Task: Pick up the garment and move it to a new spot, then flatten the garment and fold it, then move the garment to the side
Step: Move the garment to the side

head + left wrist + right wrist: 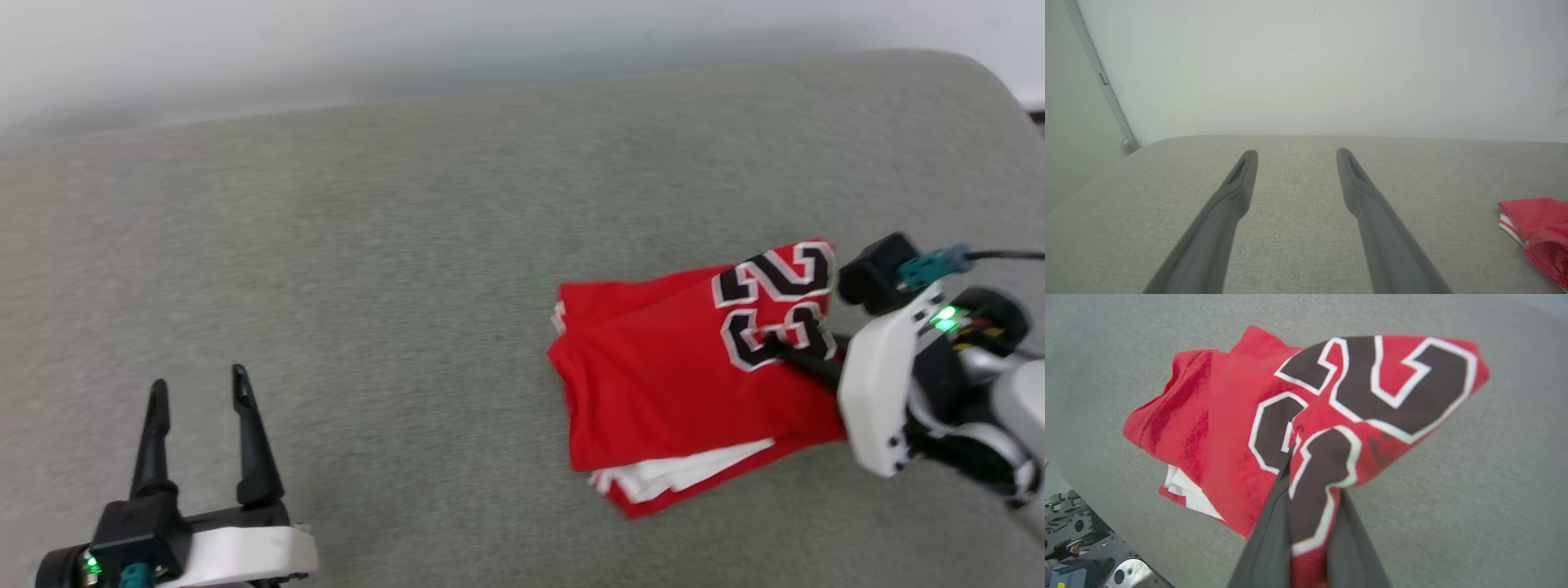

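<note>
- Grey fabric cushion [367,245] with rounded far corners; pale wall [1306,61] behind.
- Folded shirt [653,384] near the right edge, pinched by right gripper [788,351].
- Left gripper [200,388] spread, front-left.

We seem to be in a plain lab or test room: a grey cloth-covered table [367,245] stands against a bare white wall [1306,61] with a metal strip [1113,102].
</note>
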{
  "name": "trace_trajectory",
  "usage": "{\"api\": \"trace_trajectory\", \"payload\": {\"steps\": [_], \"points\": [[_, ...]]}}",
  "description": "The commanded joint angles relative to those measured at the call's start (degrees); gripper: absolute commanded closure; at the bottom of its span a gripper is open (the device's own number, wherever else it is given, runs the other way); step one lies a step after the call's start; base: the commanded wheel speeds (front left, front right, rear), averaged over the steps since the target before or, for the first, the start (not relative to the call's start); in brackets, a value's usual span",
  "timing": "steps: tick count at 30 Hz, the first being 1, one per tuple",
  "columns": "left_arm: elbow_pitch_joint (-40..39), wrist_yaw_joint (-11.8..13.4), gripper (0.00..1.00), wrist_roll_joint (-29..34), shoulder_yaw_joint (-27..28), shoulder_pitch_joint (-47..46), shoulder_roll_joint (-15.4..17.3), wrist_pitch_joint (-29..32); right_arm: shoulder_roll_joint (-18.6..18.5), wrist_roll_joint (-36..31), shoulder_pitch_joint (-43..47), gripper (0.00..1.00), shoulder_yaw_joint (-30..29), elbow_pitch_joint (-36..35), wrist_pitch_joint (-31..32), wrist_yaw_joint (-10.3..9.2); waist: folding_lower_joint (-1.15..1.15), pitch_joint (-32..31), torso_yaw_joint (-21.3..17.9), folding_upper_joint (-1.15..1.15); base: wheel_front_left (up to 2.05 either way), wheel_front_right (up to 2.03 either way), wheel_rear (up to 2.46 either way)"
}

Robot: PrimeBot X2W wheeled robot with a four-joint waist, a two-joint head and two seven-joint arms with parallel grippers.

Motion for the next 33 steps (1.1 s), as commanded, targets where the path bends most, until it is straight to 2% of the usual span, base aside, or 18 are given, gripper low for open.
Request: {"api": "trace_trajectory", "payload": {"steps": [1,6,9,20,27,33], "points": [[-0.49,0.26,0.00,-0.18,0.85,0.38,0.00,-0.13,-1.49,-0.76,-1.77,1.00,0.13,-0.82,0.11,-0.05,0.00,2.51,-4.61,0.00,0.00,0.00,0.00],[-1.58,-0.39,0.00,0.49,2.61,-0.92,0.02,-0.13,-5.81,-2.94,-5.66,1.00,-1.16,-0.58,-1.94,-0.05,0.00,6.34,-9.85,0.00,0.00,0.00,0.00],[-2.23,-0.62,0.00,1.04,3.27,-1.97,0.05,-0.13,-7.40,-4.59,-8.05,1.00,-1.79,1.31,-3.13,-0.05,0.00,8.76,-11.49,0.00,0.00,0.00,0.00],[-3.67,-3.75,0.00,3.32,3.97,-7.62,1.65,-0.13,-12.04,-11.25,-16.70,1.00,-3.68,17.99,-5.84,-0.06,0.00,17.83,-10.95,0.00,0.00,0.00,0.00],[-4.65,-4.50,0.00,3.83,4.34,-10.02,2.20,-0.13,-10.43,-13.81,-21.15,1.00,-8.37,30.68,-8.92,-0.06,0.00,21.62,-10.14,0.00,0.00,0.00,0.00],[-4.56,-4.79,0.00,4.12,4.36,-10.98,2.20,-0.13,-8.03,-16.10,-22.71,1.00,-10.14,36.92,-10.87,-0.05,0.00,22.44,-9.57,0.00,0.00,0.00,0.00]]}}
